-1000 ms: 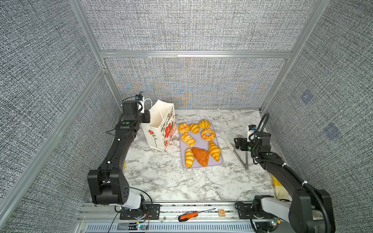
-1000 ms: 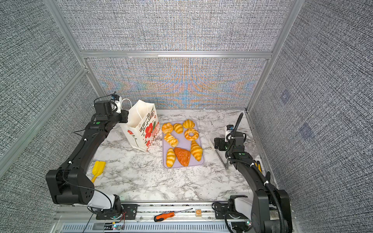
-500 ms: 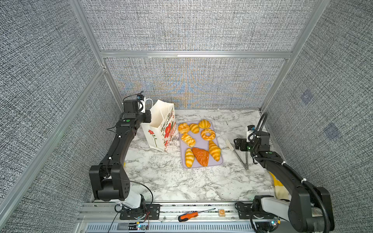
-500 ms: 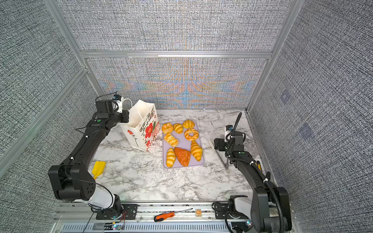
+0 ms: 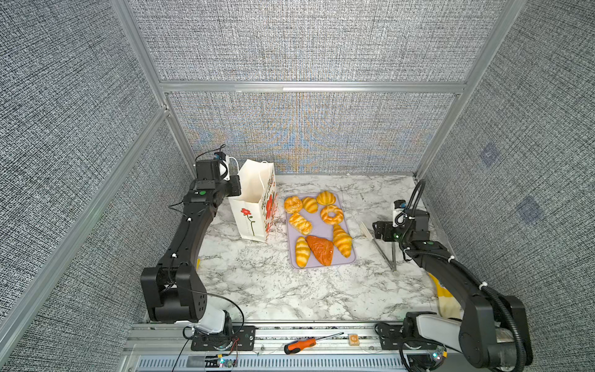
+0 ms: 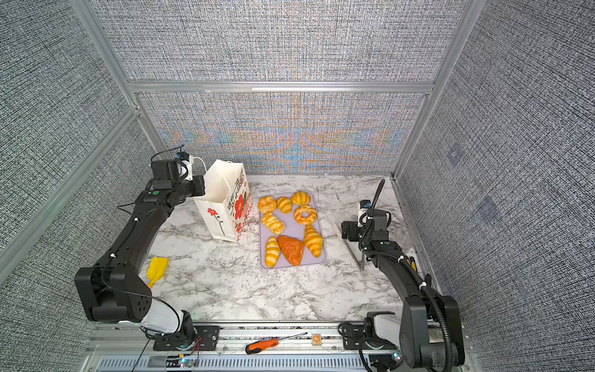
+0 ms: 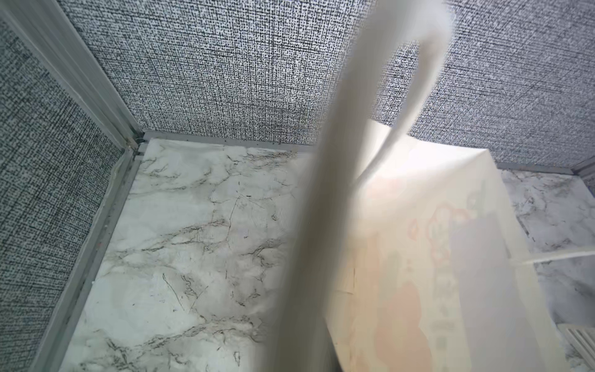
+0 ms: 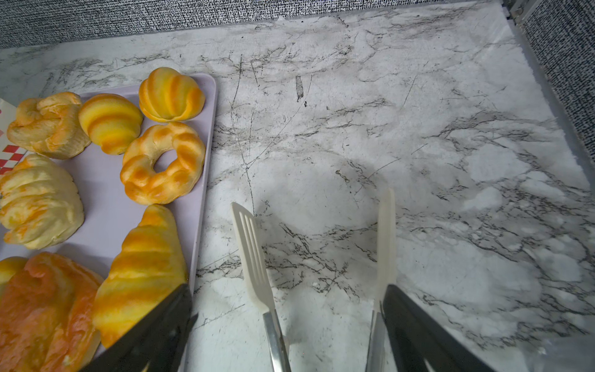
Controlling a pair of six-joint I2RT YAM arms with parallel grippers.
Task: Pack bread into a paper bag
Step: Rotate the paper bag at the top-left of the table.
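The white flowered paper bag stands open at the back left. My left gripper is at its left rim, shut on the bag's wall. In the left wrist view the bag's handle runs blurred up the middle and the jaws are out of view. The bread lies on the lilac tray: a ring doughnut, an orange-brown triangle, croissants and striped rolls. Right of the tray, my right gripper is open, straddling metal tongs.
A yellow scoop lies by the left arm's base. A screwdriver rests on the front rail. A yellow object sits under the right arm. Grey walls close in the back and both sides.
My left gripper has shut on the bag's left rim after edging in toward it. The right arm and the bread have not moved.
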